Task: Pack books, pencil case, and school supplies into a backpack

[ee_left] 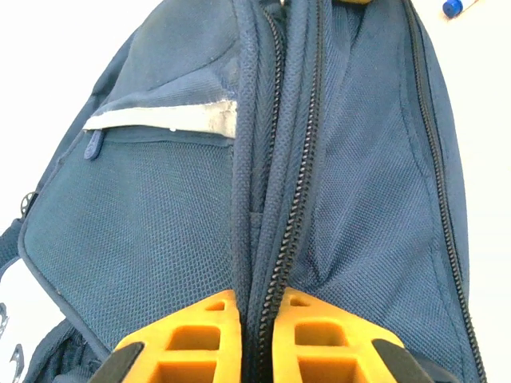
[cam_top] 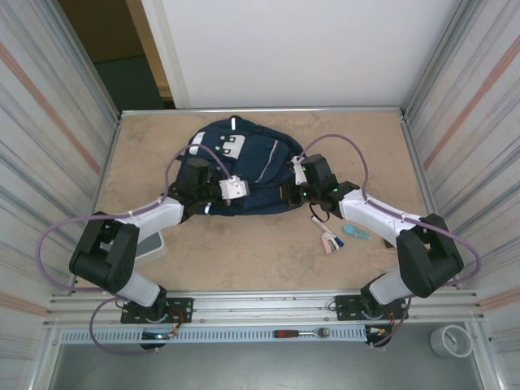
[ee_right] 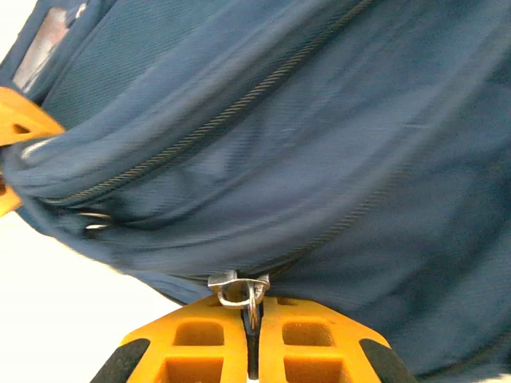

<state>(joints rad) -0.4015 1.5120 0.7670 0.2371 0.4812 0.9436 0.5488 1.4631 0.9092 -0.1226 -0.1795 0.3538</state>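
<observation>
Both claws are on the backpack (cam_top: 252, 162), which lies flat mid-surface.

- Left claw (ee_left: 255, 339): orange jaws pinched together on the raised zip ridge (ee_left: 275, 199). It holds fabric and teeth, nothing loose.
- Right claw (ee_right: 251, 347): jaws fully closed on the metal zipper pull (ee_right: 238, 286), with the ring caught between the fingertips and the bag draped right above it.
- School supplies (cam_top: 329, 240): loose on the surface (cam_top: 244, 260), behind the right claw towards the arm bases and just beside its forearm. The light-blue piece (cam_top: 355, 231) is on their outer side.

Step in hand, as I judge it, is running the zip. With the supplies unpacked, opening seems more likely than closing, though the blurred right wrist view makes it hard to tell which way the slider faces.

Doing it well:
- The left claw should stay put as an anchor so the ridge is taut.
- The right claw should draw the pull along the line of the teeth, not upward, or the fabric bunches and the slider jams.
- The grip on the ring is thin, so slow travel suits it better.
- If the whole bag slides, the anchor is too far from the slider.

Room:
- The surface is mottled tan board with corrugated metal panels (cam_top: 49, 122) at both sides and a white wall (cam_top: 309, 49) behind.
- A ratchet (cam_top: 301, 333) lies on the near rail, and a roll of tape (cam_top: 451, 341) sits at the right corner.
</observation>
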